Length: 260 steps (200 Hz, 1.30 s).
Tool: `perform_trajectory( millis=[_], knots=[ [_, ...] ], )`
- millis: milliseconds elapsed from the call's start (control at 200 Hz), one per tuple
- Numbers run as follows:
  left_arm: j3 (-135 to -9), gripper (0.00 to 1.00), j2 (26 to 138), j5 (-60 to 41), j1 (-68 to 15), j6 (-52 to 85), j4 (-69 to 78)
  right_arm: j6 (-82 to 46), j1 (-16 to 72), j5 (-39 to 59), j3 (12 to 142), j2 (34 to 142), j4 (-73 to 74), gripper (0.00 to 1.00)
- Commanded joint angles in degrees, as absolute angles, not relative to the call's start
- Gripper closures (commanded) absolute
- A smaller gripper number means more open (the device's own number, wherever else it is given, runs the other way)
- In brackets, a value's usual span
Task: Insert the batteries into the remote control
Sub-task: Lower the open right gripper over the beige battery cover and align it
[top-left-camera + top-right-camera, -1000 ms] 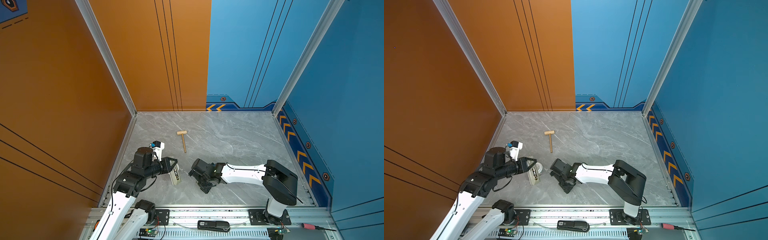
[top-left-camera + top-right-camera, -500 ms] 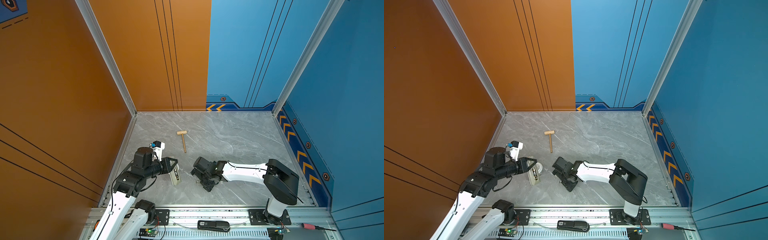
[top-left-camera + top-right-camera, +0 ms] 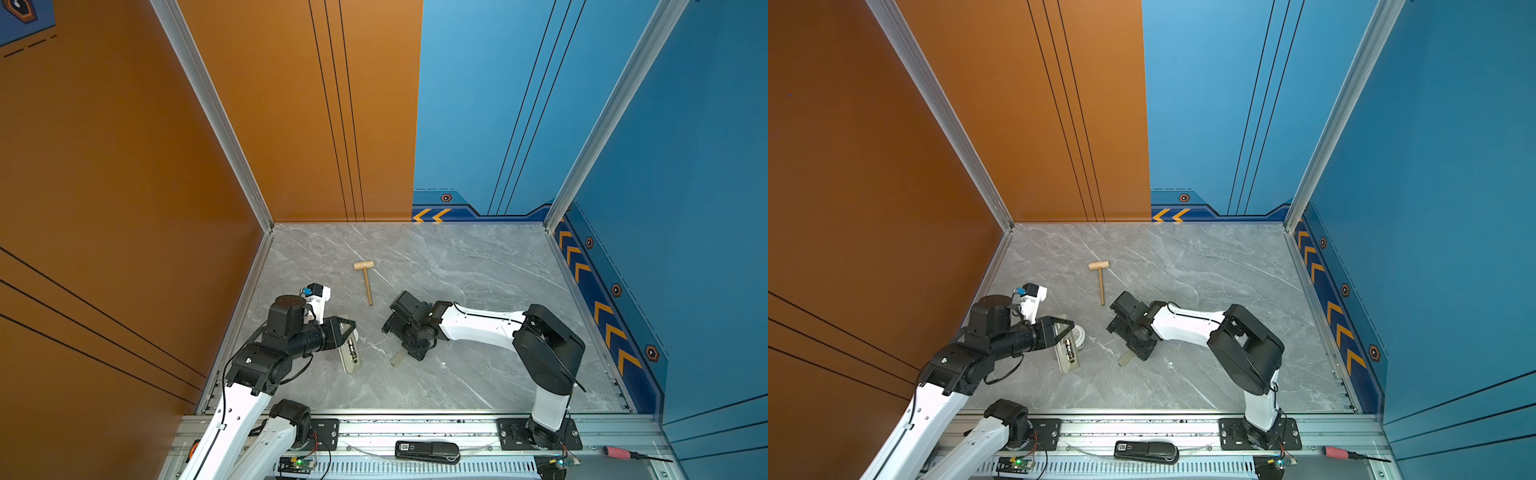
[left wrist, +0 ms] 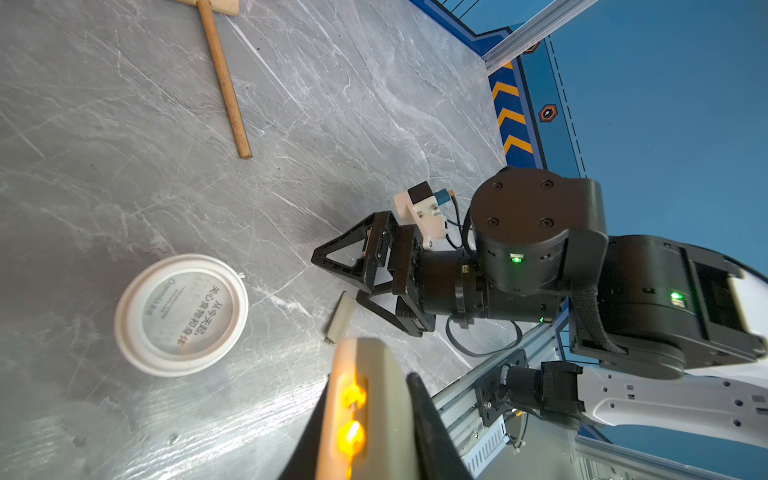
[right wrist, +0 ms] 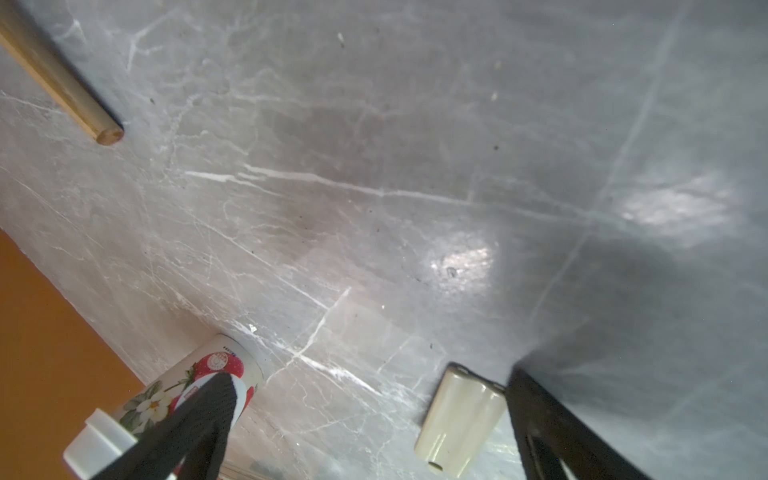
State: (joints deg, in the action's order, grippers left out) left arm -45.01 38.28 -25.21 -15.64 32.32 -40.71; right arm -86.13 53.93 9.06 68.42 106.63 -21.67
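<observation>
L end effector [image 3: 350, 333]: clamped on remote control [image 3: 350, 356], compartment up; batteries [image 4: 352, 415] look seated.
R end effector [image 5: 370, 399]: jaws wide over cover [image 5: 457, 419], prob. for pickup.

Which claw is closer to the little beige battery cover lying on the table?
Right. The right claw hangs open over the battery cover, one finger beside it; the left claw grips the remote control farther off.

The marble-look desk [image 3: 457, 257] is veined white on grey. The small wooden mallet [image 3: 368, 286] is coloured pale tan. Gold-yellow is shown on the small cylindrical batteries [image 4: 351, 436] in the slim beige-grey remote control [image 4: 374, 365]. Red strawberries and white blossoms are printed on the round white bottle [image 5: 199, 374].
</observation>
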Motion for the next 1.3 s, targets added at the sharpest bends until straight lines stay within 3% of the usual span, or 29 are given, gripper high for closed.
perform_trajectory(
  millis=[0,200,436,1297],
  knots=[
    [-45.7,1.0,37.4,-27.0,-14.9,30.9,-42.4,-82.0,54.7,9.0,69.6,107.6,-26.7,0.01],
    [-45.0,1.0,36.5,-27.3,-15.0,31.6,-42.7,-79.2,55.5,7.9,70.4,106.3,-33.0,0.02],
    [-44.8,1.0,34.4,-26.5,-14.9,32.2,-42.7,-75.0,55.3,6.3,80.1,107.6,-45.8,0.0],
    [-42.2,1.0,31.2,-28.0,-15.1,32.7,-42.5,-83.3,61.9,1.5,81.6,110.9,-49.4,0.0]
  ],
)
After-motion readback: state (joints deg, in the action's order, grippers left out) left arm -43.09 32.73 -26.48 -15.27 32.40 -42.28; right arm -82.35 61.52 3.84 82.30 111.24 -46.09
